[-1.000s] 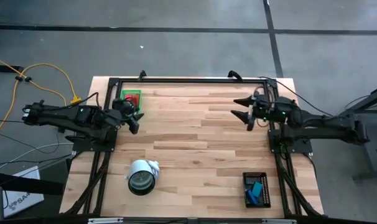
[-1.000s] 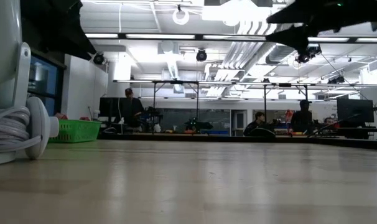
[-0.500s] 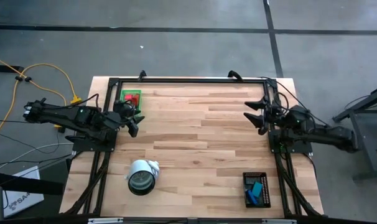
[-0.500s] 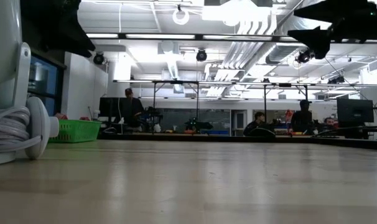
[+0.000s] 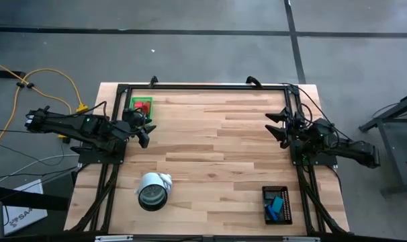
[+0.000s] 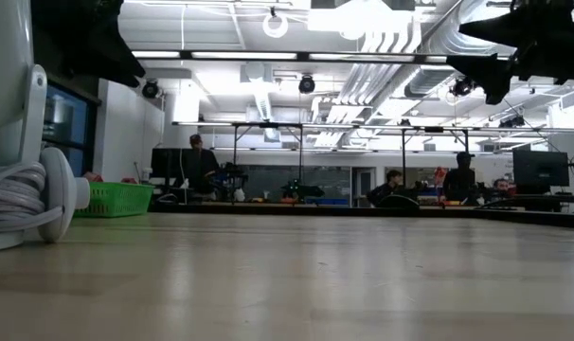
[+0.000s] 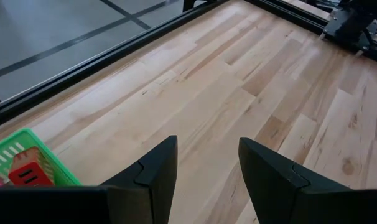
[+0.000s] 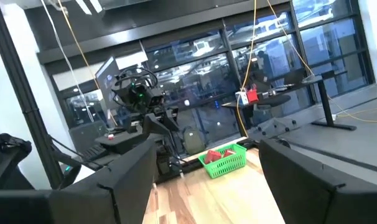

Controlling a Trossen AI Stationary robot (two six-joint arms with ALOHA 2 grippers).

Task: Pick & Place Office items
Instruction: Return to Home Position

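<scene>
The small red plastic blocks (image 5: 142,105) lie inside the green mesh plastic basket (image 5: 133,101), which sits at about 10 o'clock on the pale wooden table (image 5: 210,154). The left wrist view shows one red block (image 7: 28,175) low against the basket's wall. Blue and teal pieces (image 5: 278,204) rest in the black rectangular tray (image 5: 266,195) at 5 o'clock. No loose piece shows on the bare boards.

These bits look light, hard and stiff, probably a little slick. A pinch across two flat opposite faces should hold them, though the basket's walls would crowd the fingers.

The left gripper (image 5: 147,133) hovers just at 5 o'clock of the basket, its arm folded low along the table's 9 o'clock edge. Its fingers (image 7: 160,165) are partly open with nothing between them. The right gripper (image 5: 271,125) hangs over the 3 o'clock edge, arm tucked back and pointing toward 9 o'clock, well parted and also empty. A white-and-grey round device with a wound cord stands at 7 o'clock, well apart from both
</scene>
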